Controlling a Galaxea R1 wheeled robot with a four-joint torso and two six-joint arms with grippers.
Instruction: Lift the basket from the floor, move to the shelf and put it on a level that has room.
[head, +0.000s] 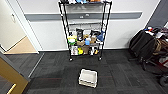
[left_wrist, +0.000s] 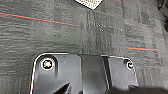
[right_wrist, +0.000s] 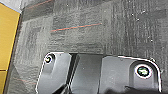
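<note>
The basket (head: 88, 78) is sitting on the dark carpet floor (head: 50, 70), near the robot and in front of the black wire rack (head: 85, 30). A woven corner is peeking in the left wrist view, so the left arm seems nearer. I cannot tell if either pincer is open.

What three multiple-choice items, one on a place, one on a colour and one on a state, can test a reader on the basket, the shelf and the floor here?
1. Where is the basket?
A. on the floor in front of the shelf
B. on the shelf's top tier
C. on the wooden flooring past the doorway

2. What colour is the basket's lining?
A. red
B. off-white
C. blue

3. In what state is the basket?
A. tipped on its side
B. full of books
C. upright and empty

Answers:
1 A, it stands on the dark carpet before the rack.
2 B, its inside looks pale.
3 C, its open top faces up and nothing lies inside.
</note>
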